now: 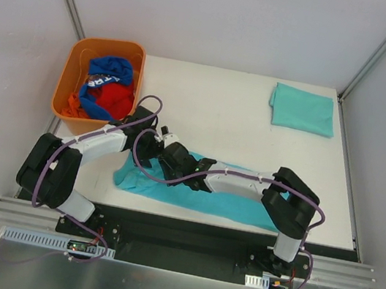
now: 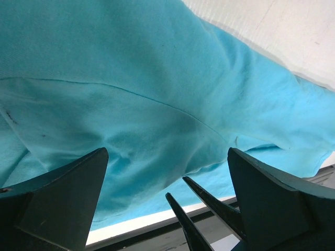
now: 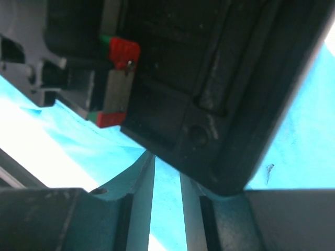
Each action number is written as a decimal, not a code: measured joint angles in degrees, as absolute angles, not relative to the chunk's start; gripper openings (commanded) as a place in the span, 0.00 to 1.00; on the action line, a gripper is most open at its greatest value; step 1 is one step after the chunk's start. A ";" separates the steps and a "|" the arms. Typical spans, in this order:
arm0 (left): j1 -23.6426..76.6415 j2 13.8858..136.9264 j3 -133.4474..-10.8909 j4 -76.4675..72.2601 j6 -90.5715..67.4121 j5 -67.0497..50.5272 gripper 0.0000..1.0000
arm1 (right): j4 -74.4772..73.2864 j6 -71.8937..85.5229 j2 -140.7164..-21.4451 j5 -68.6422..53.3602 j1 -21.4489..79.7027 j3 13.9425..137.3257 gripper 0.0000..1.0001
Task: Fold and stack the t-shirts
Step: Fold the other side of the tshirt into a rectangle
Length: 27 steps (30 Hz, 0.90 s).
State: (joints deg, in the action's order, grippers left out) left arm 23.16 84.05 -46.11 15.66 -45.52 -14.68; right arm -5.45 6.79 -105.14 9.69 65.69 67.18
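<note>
Shows one teal t-shirt [image 1: 227, 206] lying spread along the near edge of the white surface [image 1: 220, 112], beneath both arms, and a second t-shirt [image 1: 302, 109] folded flat at the far right corner, well apart, with an orange bin [image 1: 72, 80] at the far left. Finds the left tool [image 2: 167, 151] released, fingers wide apart just over the spread cloth. Cannot tell whether to call the right tool [image 3: 166, 178] clenched or grasping: fingers drawn to a narrow slit with teal showing in it, close against the left tool's black body.
</note>
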 measured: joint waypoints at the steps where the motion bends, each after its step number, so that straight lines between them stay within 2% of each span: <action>1: 23.16 84.25 -46.11 15.70 -45.63 -14.68 0.99 | -5.41 6.79 -105.32 9.80 65.69 67.16 0.28; 23: 23.16 85.52 -46.09 15.14 -47.31 -14.81 0.99 | -3.44 6.33 -108.20 13.26 67.05 66.52 0.28; 27: 23.16 85.52 -46.09 14.83 -47.37 -14.92 0.99 | -3.51 6.33 -108.84 13.65 67.05 66.63 0.30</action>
State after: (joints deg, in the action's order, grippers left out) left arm 23.16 85.52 -46.09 14.83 -47.37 -14.92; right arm -3.51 6.33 -108.84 13.65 67.05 66.63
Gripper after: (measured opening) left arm 0.993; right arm 0.280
